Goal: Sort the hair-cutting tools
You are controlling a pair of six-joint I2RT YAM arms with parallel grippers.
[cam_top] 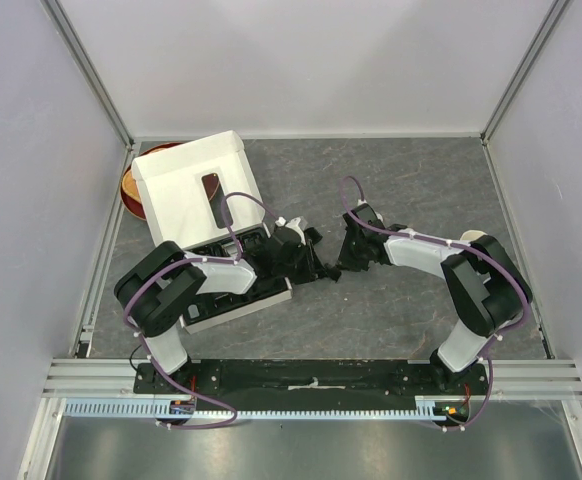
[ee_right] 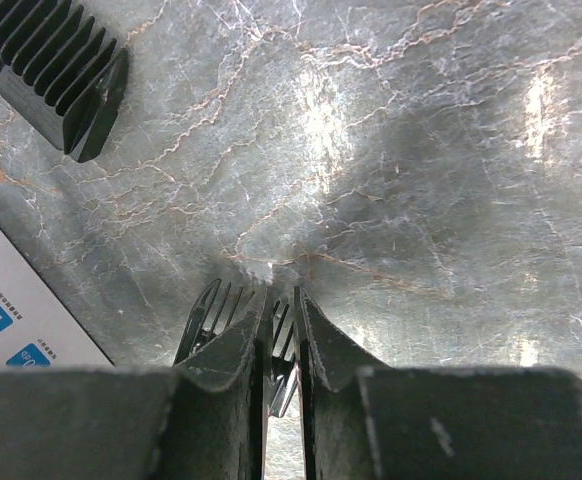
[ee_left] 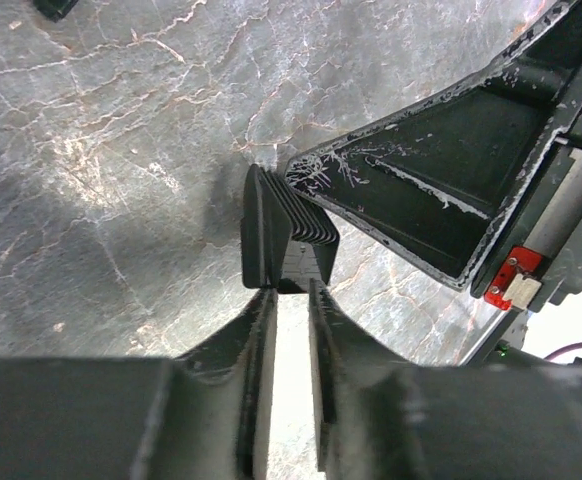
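Both arms engaged: left pincer (ee_left: 289,290) opening at the edge of a ribbed comb guard (ee_left: 276,235), held low at the surface (ee_left: 101,150), apparently for carrying to its group; right pincer (ee_right: 279,305) clamped on the same guard (ee_right: 211,310), tines protruding at one side; a second guard (ee_right: 56,75), black, parallel-ribbed, lies loose nearby.

The left claw (ee_left: 291,288) was still empty, opening beside the right one. A thin-toothed guard (ee_right: 206,312) sat in the right claw (ee_right: 281,302), while a second ribbed guard (ee_right: 56,75) lay apart on the tabletop (ee_right: 421,150).
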